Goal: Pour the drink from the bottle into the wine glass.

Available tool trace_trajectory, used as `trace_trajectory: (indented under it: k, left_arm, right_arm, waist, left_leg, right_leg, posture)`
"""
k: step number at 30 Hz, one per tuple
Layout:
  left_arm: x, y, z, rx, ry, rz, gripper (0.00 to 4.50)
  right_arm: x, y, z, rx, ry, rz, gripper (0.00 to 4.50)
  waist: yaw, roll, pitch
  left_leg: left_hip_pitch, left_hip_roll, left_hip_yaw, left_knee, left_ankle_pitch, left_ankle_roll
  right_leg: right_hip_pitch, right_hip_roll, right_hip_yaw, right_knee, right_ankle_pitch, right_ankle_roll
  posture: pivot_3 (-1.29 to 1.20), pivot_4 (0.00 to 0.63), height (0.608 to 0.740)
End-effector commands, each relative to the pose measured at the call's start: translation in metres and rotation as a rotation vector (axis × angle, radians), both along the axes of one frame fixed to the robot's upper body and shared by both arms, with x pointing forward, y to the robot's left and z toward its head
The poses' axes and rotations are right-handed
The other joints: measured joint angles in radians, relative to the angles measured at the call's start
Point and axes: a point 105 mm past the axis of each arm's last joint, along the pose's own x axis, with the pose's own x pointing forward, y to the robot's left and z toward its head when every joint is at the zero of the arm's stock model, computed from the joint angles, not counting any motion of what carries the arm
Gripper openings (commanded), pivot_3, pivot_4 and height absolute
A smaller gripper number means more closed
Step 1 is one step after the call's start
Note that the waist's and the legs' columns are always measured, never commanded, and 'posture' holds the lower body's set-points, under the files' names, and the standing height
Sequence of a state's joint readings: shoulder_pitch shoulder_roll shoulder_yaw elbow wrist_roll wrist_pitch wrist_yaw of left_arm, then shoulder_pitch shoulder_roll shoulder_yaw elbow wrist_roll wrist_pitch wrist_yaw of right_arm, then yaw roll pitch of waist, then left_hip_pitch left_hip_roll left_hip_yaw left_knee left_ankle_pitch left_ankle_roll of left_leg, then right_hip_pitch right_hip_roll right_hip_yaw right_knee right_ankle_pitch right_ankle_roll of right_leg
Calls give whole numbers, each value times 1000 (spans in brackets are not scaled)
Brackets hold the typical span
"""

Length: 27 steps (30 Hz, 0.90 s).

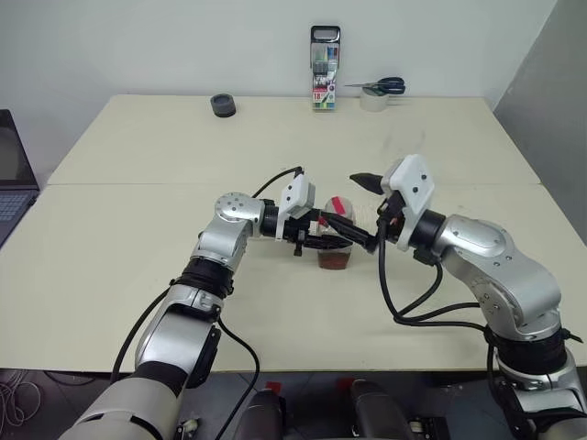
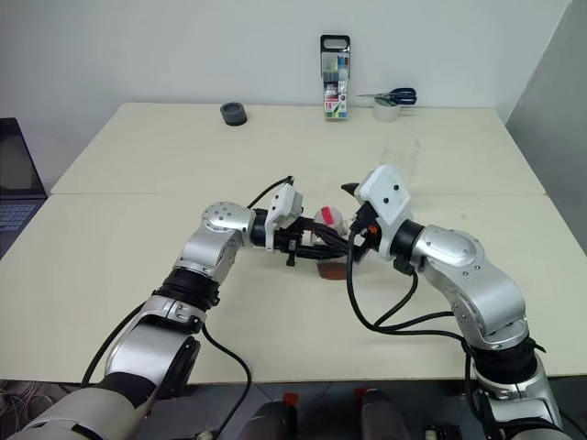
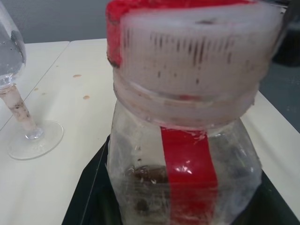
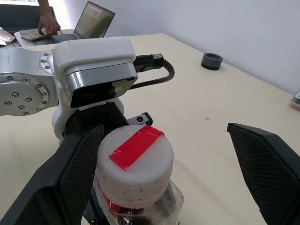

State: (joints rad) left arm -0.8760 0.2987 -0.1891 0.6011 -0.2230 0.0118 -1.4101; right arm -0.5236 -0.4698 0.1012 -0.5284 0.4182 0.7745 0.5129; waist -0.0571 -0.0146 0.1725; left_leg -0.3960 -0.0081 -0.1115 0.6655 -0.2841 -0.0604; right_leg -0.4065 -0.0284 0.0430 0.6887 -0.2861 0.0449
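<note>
Nearest the robot, at the middle of the pale bench [image 1: 138,247], the left hand [image 1: 353,240] is clenched around the body of the bottle [image 1: 337,240], which stands upright on the bench top. The bottle is clear plastic with a red strip down its side; its cap [image 4: 135,166] is whitish with a patch of red tape across the top and is still on. A little reddish-brown drink [image 1: 336,260] sits at the bottom of the bottle.

The right hand [image 4: 173,173] is level with the cap, its two black fingers [image 4: 77,173] spread wide on either side of it. One finger is just beside the cap; whether it touches cannot be told. The other stands well clear.

A little further back and toward the robot's right, the wine glass [image 2: 401,158] stands upright on the bench, apart from the bottle. Its foot [image 3: 35,139] rests flat, near a few small brown spots on the surface.

Along the far edge lie a black roll of tape [image 1: 223,105], an upright pack of markers [image 1: 325,69], and scissors [image 1: 376,87] resting on a roll of clear tape [image 1: 373,102]. A laptop [image 1: 11,179] sits off the bench's left side.
</note>
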Motion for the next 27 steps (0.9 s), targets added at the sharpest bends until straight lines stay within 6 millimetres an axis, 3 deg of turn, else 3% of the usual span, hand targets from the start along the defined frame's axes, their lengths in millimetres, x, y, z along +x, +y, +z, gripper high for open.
trace_trajectory:
  k: [1,14,27]
  left_arm:
    - [-1,-2,12,-15,-46,-18,1821]
    - [0,0,9,-9,-44,-19,1821]
    - [1,1,7,-10,-44,-19,1820]
  right_arm:
    - [-1,-9,10,24,-35,-30,4500]
    - [-8,-27,9,1,-21,-57,4500]
    - [-23,-12,15,11,-7,50,4500]
  waist:
    - [0,0,0]
    - [0,0,0]
    - [1,0,0]
  left_leg:
    - [0,0,0,0,0,0]
    - [0,0,0,0,0,0]
    - [0,0,0,0,0,0]
  right_leg:
    - [0,0,0,0,0,0]
    - [0,0,0,0,0,0]
    - [0,0,0,0,0,0]
  posture:
    - [0,150,740]
    - [0,150,740]
    - [0,150,740]
